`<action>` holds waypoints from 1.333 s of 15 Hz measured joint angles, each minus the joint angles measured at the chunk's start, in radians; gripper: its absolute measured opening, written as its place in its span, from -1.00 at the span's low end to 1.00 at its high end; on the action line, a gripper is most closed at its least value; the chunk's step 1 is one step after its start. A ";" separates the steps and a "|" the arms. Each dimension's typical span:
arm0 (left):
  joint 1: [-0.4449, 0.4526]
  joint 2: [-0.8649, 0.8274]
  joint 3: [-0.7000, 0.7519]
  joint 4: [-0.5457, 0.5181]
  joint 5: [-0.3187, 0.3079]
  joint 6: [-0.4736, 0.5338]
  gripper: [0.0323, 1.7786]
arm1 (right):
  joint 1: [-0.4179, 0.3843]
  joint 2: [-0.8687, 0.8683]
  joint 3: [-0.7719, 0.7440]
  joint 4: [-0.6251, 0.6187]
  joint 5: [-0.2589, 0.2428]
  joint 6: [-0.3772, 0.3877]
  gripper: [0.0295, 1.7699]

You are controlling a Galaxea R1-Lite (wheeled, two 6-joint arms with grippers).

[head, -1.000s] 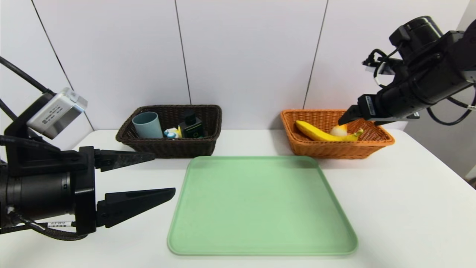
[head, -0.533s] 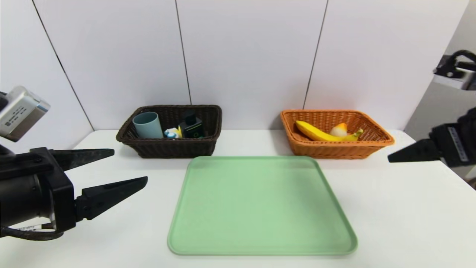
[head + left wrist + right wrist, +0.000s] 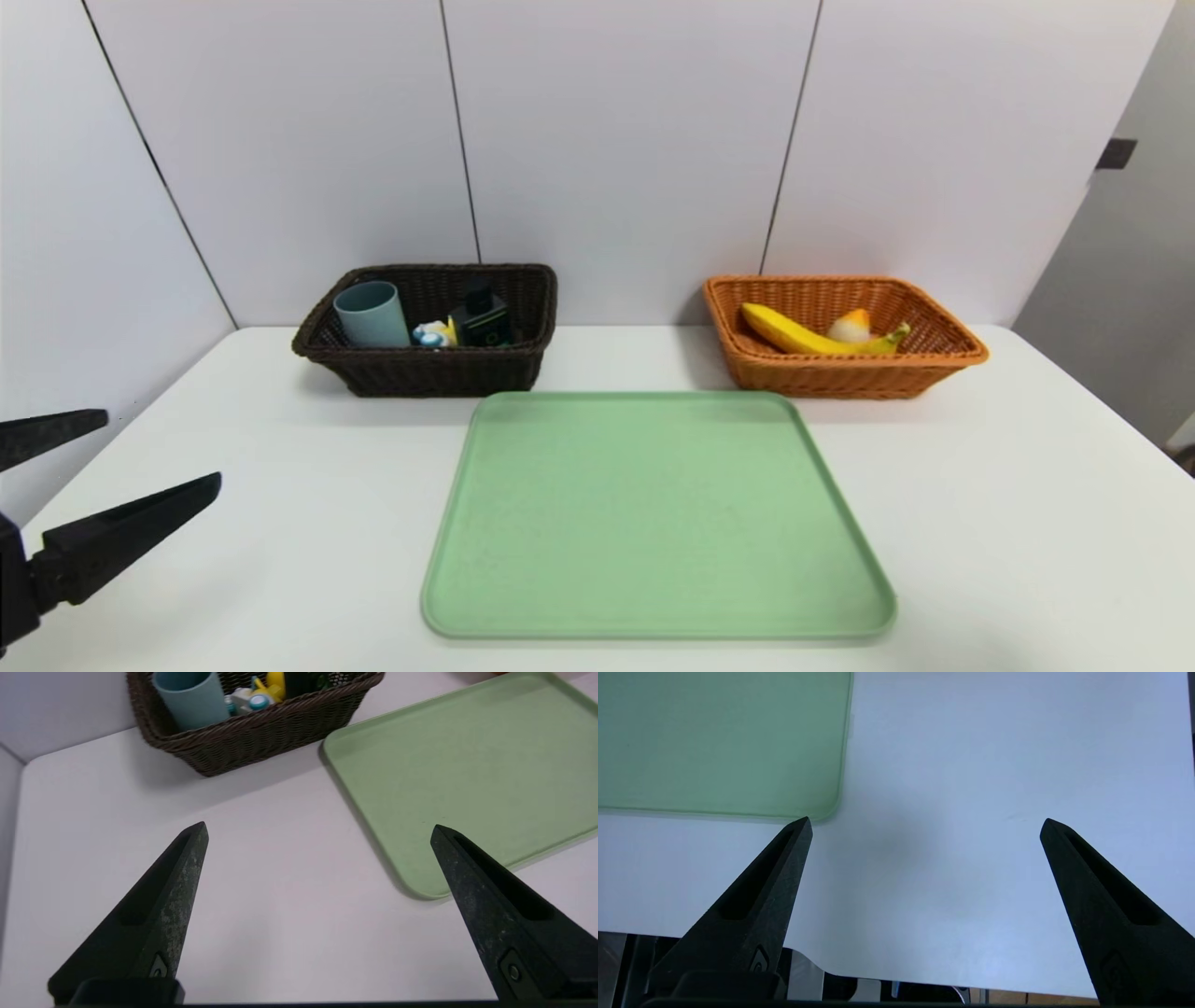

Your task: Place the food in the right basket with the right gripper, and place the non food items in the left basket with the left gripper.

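Left claw [image 3: 154,453] low at the left edge of the head view, over the white surface [image 3: 280,485], fingers spread wide, nothing between them. Right claw [image 3: 924,826] out of the head view; its own wrist view shows both fingers spread wide and empty above the surface near a corner of the green tray [image 3: 653,513].

Dark brown basket [image 3: 429,369] at back left holds the grey-blue cup [image 3: 371,315], upright, the yellow toy [image 3: 435,333] beside it, and the dark bottle with green label [image 3: 483,320].

Orange basket [image 3: 840,373] at back right holds the banana [image 3: 803,336] lying lengthwise, with the pale orange-topped fruit [image 3: 851,325] just behind it.

Tray sits between and in front of the baskets, bare
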 joint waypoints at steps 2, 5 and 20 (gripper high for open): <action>0.075 -0.067 0.046 0.002 -0.001 0.045 0.90 | -0.031 -0.084 0.046 0.000 -0.001 -0.002 0.91; 0.153 -0.179 0.099 0.019 -0.001 0.053 0.90 | -0.073 -0.188 0.078 0.002 -0.001 -0.021 0.91; 0.221 -0.529 0.219 0.190 -0.012 0.032 0.90 | -0.196 -0.619 0.226 0.092 0.022 -0.139 0.91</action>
